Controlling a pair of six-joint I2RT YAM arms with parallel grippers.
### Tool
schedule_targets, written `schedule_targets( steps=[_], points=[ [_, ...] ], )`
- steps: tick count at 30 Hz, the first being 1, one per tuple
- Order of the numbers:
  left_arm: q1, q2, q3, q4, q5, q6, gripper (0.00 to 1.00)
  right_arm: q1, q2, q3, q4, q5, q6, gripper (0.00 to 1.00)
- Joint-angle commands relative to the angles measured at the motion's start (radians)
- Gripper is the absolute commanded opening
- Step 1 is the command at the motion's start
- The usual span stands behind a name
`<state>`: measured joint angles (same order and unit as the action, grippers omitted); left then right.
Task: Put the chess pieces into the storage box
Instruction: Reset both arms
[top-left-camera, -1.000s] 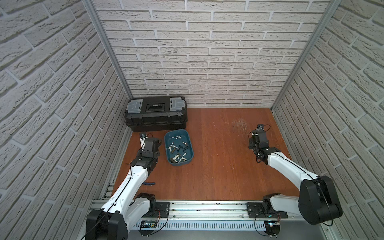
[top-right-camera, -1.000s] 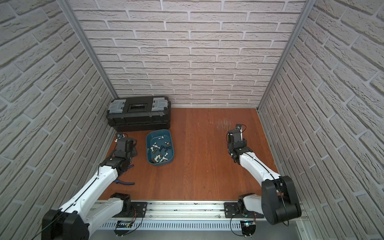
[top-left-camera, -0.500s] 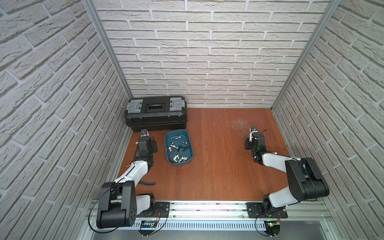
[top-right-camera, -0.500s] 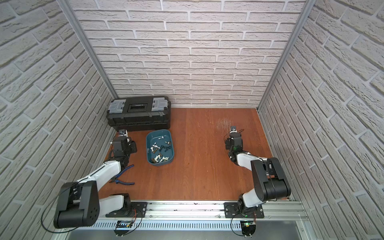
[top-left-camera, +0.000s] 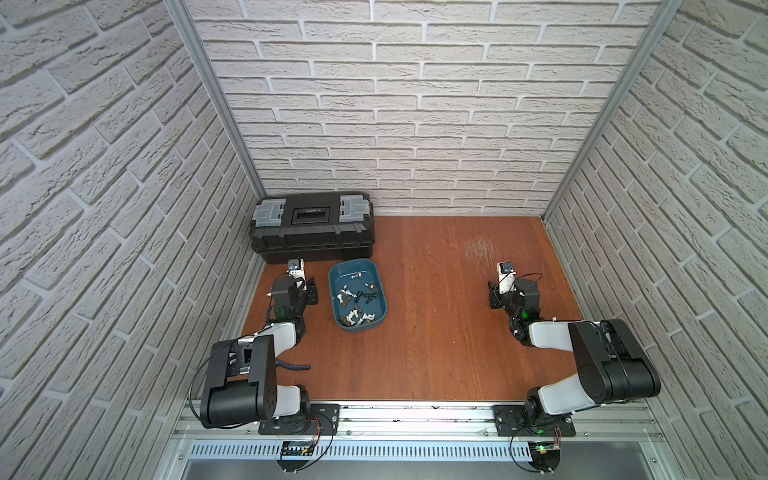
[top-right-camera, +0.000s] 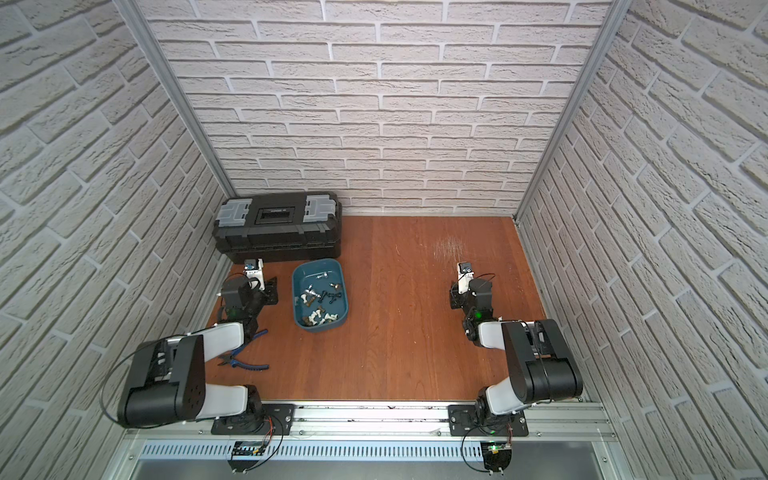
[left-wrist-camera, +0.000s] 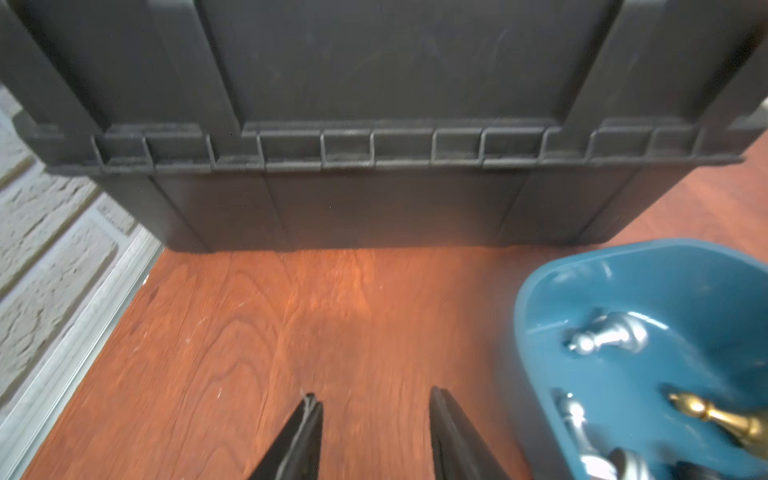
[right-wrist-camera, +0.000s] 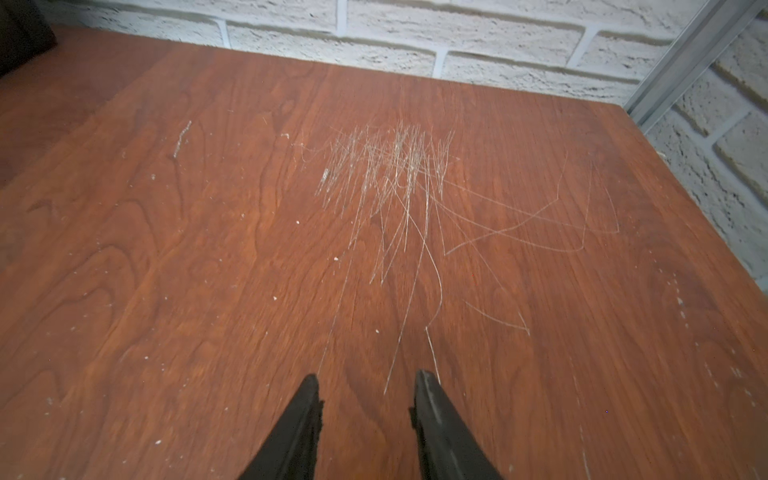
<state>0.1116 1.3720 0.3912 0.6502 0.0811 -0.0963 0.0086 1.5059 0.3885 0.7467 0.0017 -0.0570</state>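
Small white, dark and silvery chess pieces (top-left-camera: 358, 305) lie inside the shallow teal-blue plastic storage box (top-left-camera: 335, 293) on the wooden counter (top-left-camera: 436, 340). The left tool (left-wrist-camera: 374, 399) and the right tool (right-wrist-camera: 368, 380) gape narrowly, both empty.

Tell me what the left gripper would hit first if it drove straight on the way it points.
Probably the front wall of the black plastic toolbox, past bare wooden tabletop. The open left gripper looks clear of the teal-blue plastic tub.

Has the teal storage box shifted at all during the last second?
No. The storage box keeps its spot on the table, a little in front of the black toolbox, near its right end.
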Motion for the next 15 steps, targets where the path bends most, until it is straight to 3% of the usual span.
schedule_targets(
  steps=[1,4,5,6,15],
  points=[
    [0.015,0.025,-0.034,0.161,0.056,0.008,0.47,-0.01,0.007,-0.004,0.104,-0.003,0.013,0.45],
    [0.029,0.07,-0.038,0.216,0.089,-0.004,0.47,-0.012,0.007,-0.001,0.1,0.02,0.022,0.6],
    [0.032,0.078,-0.035,0.221,0.091,-0.008,0.47,-0.011,0.008,0.006,0.088,0.05,0.035,0.95],
    [0.035,0.085,-0.035,0.227,0.096,-0.014,0.47,-0.011,0.01,0.016,0.07,0.07,0.043,1.0],
    [0.043,0.192,-0.039,0.33,0.097,-0.022,0.49,-0.009,0.01,0.013,0.074,0.11,0.056,1.0]
  ],
)
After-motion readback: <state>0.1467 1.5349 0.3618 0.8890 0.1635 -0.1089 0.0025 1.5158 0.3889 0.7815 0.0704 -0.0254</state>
